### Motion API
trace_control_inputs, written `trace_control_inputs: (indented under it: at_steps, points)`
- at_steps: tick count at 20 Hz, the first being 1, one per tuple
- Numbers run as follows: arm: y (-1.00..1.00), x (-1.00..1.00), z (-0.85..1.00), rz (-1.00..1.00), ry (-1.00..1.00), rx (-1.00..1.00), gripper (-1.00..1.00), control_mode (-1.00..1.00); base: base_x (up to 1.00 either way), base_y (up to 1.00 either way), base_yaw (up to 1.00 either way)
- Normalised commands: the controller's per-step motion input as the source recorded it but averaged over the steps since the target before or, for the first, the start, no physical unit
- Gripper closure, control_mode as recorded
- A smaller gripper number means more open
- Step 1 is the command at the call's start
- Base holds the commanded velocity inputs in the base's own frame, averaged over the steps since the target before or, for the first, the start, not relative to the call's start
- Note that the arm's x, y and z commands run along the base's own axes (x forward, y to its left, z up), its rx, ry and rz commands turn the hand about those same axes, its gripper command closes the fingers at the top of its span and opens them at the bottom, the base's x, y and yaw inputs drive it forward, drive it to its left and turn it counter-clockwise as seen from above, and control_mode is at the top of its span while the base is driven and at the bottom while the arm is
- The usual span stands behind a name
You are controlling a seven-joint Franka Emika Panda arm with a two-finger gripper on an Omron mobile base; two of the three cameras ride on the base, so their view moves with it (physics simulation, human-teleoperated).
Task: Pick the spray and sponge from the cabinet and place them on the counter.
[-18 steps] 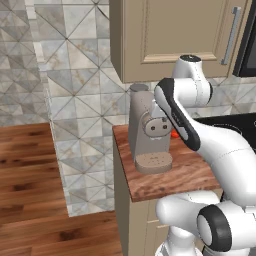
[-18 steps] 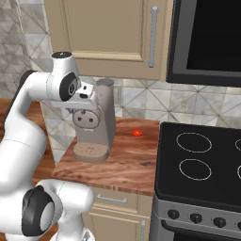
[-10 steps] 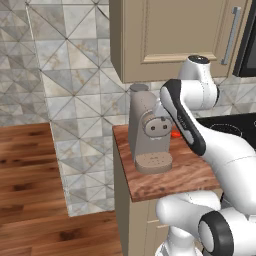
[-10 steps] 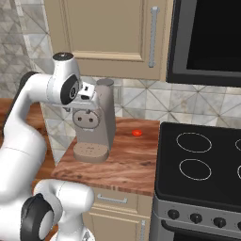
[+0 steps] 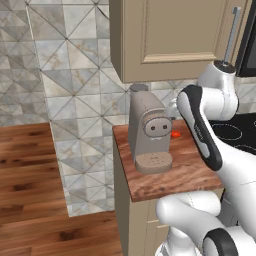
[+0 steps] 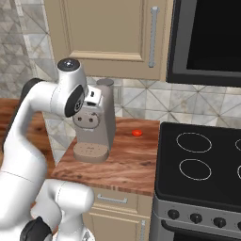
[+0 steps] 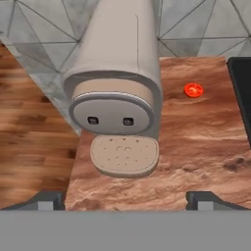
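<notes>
From the hand view I have the tool point(image 7: 125, 198) spread wide, its two dark fingertips point(image 7: 45, 199) standing far apart at the bottom of the picture with nothing between them; it holds nothing and touches nothing. It hangs above the counter point(image 7: 196, 147), looking down on the reddish-brown wood grain and on the grey coffee machine point(image 7: 117, 88), whose round front face carries two small dark buttons and whose perforated drip tray sits just below. I can make out no brand name, label or writing on the machine or anywhere else. A small red-orange thing point(image 7: 193, 90) lies on the counter to the machine's right, well apart from it and near the black stovetop point(image 7: 241, 98). In the left base view the arm's wrist is bent up close beside the coffee machine point(image 5: 149, 131), under the cabinet point(image 5: 170, 40). In the right base view the cabinet point(image 6: 108, 33) hangs on the wall above the counter point(image 6: 127, 160) with its door closed and its long grey bar handle point(image 6: 152, 36) upright. With that door closed I cannot see the spray or the sponge. The stovetop point(image 6: 202, 164) adjoins the counter on the right, its ring marks plain.
</notes>
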Motion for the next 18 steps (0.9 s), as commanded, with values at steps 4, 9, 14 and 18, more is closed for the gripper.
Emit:
trace_control_inputs:
  at_steps: [4,9,14,18]
  points:
    - [-0.25,-0.21,0.13,0.0,-0.12,0.0,-1.0,-1.0,0.0,0.0,0.0]
    - [-0.24,-0.17,0.15,0.0,-0.11,-0.01,-1.0,-1.0,0.0,0.0,0.0]
    - [-0.24,-0.16,0.16,0.0,-0.09,-0.05,-1.0,-1.0,0.0,0.0,0.0]
    - [-0.26,-0.16,0.17,0.0,-0.08,-0.06,-1.0,-1.0,0.0,0.0,0.0]
